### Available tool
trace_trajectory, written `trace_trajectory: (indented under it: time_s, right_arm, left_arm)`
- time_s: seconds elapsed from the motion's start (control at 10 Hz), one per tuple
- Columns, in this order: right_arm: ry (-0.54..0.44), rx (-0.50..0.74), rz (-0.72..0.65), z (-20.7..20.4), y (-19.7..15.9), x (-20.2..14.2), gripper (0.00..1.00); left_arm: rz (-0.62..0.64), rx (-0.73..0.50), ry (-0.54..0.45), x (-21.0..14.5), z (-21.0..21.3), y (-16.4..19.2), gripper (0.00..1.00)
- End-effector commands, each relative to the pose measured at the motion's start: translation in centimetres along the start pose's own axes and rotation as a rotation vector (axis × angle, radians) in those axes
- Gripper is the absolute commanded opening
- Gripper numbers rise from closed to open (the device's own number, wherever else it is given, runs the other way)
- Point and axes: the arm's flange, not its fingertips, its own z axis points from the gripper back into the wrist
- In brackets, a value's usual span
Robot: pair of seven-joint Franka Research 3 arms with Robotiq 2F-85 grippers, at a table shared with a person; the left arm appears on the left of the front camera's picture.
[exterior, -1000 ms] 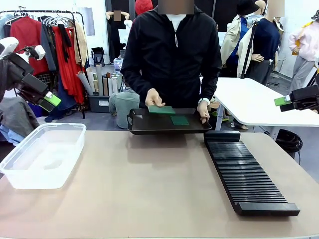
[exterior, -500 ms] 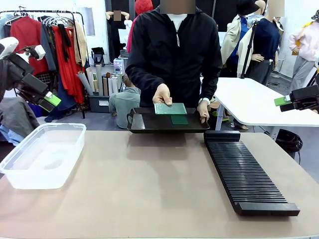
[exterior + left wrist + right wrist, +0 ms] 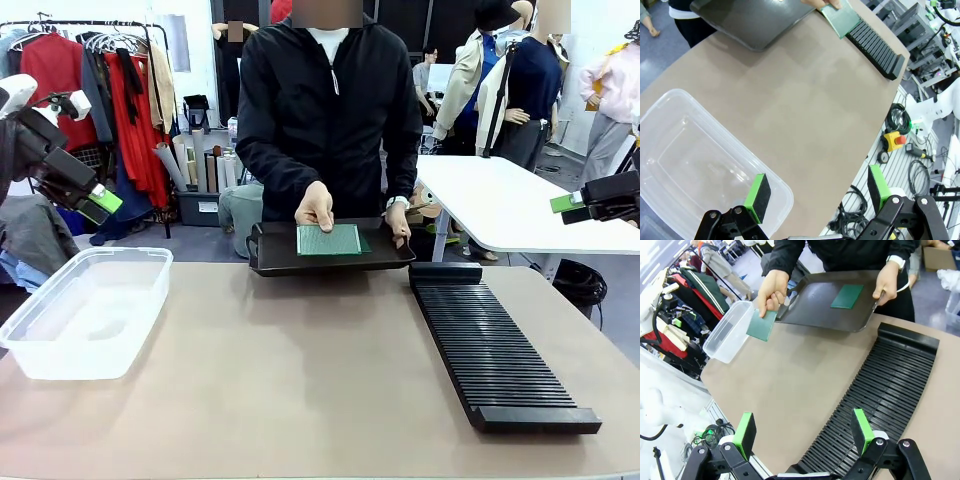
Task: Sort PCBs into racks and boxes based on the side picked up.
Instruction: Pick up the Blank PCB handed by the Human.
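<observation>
Grippers first: your left gripper [image 3: 100,205] hangs raised off the table [image 3: 300,380] at its left side, jaws released and wide apart with nothing between the green pads [image 3: 758,190]. In its wrist view [image 3: 817,187] you look down on the tub [image 3: 685,160], whose near corner lies under one pad. Your right gripper [image 3: 565,203] is likewise raised, out past the right edge of the table, jaws spread and holding nothing. In its wrist view [image 3: 804,431] the rack [image 3: 880,395] lies below and ahead of the fingers.

Across from you the person holds a dark tray [image 3: 275,255] at the far edge of the table, one hand [image 3: 398,222] gripping the tray's right rim. The other hand [image 3: 316,205] pinches a PCB [image 3: 329,239] by its top edge. You see it from the front with the finely dotted face turned toward you, tilted back at a slant over the tray's near side. From the right wrist view the same board [image 3: 761,325] hangs just off the tray's corner, above bare table, between tray and tub. A second PCB [image 3: 847,296] lies flat on the tray, well apart from the held one.

The tub [image 3: 85,310] sits on the table's left side, close to that edge. The rack [image 3: 495,350] runs along the right side from the near edge toward the person, and its far end sits just beside the tray's right corner.
</observation>
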Motion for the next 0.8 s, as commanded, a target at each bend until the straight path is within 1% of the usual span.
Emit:
trace_trajectory:
  time_s: [0.0,0.1,0.3,0.5,0.6,0.7]
  right_arm:
    - [-0.019,0.014,0.005,-0.1,0.0,0.3,1.0]
    - [0.0,0.0,0.0,0.0,0.0,0.0,1.0]
    - [-0.003,0.12,-0.003,-0.6,-1.4,0.7,1.0]
    - [0.017,0.242,-0.002,-2.2,-2.2,0.5,1.0]
    - [0.043,0.294,0.004,-3.3,-2.4,0.5,1.0]
    - [0.052,0.318,0.006,-4.1,-2.5,0.4,1.0]
  left_arm:
    - [-0.003,-0.005,-0.002,0.0,0.1,0.0,1.0]
    - [-0.003,-0.005,-0.002,0.0,0.1,0.0,1.0]
    - [-0.003,-0.005,-0.002,0.0,0.1,0.0,1.0]
    - [-0.003,-0.005,-0.002,0.0,0.1,0.0,1.0]
    - [-0.003,-0.005,-0.002,0.0,0.1,0.0,1.0]
    - [-0.003,-0.005,-0.002,0.0,0.1,0.0,1.0]
